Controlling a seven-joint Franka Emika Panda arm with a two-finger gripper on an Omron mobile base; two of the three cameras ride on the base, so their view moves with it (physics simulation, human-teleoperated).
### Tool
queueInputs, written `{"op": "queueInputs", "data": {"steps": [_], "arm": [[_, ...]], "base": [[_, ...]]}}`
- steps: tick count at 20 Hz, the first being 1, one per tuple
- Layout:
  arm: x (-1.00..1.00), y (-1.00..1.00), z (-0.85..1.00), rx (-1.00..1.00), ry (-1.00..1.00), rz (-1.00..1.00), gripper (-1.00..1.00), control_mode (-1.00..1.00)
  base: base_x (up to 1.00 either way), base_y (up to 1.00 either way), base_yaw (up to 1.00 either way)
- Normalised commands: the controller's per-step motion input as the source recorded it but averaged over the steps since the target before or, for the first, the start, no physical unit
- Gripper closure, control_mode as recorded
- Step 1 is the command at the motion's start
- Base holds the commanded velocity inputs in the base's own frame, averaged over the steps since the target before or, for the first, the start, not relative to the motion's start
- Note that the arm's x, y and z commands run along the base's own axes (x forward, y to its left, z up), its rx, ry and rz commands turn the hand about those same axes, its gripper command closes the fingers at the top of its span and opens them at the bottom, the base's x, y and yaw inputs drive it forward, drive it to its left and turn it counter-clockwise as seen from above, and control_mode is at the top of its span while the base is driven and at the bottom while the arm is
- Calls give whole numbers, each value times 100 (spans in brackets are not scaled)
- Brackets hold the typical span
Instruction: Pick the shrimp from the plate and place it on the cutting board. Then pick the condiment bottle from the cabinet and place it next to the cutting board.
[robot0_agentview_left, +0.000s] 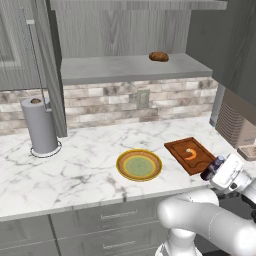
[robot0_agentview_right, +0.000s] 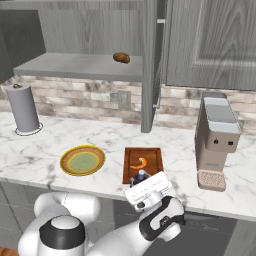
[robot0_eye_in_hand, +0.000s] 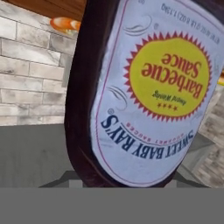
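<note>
The condiment bottle (robot0_eye_in_hand: 140, 92) is sitting right in front of the hand camera, its label reading upside down, so it is lying within the gripper (robot0_agentview_left: 214, 170); the fingertips themselves are showing on either side of the bottle's lower end in the picture, but whether they are pinching it or merely bracketing it cannot be told. In the left base view the bottle's dark body and bluish cap are poking out of the hand just at the near corner of the cutting board (robot0_agentview_left: 190, 154), above the counter's front edge. In the right base view only the bottle's top is peeking over the white hand, at the board's near edge. The shrimp (robot0_agentview_left: 190, 153) is lying on the board, and the hand view is catching just an orange sliver of it beside the bottle. The plate (robot0_agentview_left: 139, 164) is resting on the counter left of the board. A brown lump (robot0_agentview_left: 158, 56) is sitting on the shelf of the open cabinet (robot0_agentview_left: 135, 67).
</note>
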Motion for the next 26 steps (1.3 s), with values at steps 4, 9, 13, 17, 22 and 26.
{"op": "queueInputs", "data": {"steps": [4,9,13,17,22,26], "arm": [[8,0,-29,0,0,0,100,-100],[1,0,-27,0,0,0,100,-100],[0,0,-36,0,-1,0,100,-100],[0,1,-38,0,-3,0,100,-100],[0,0,-39,0,-3,0,100,-100],[0,0,-31,0,-1,0,100,-100]], "base": [[0,0,0],[0,0,0],[0,0,0],[0,0,0],[0,0,0],[0,0,0]]}}
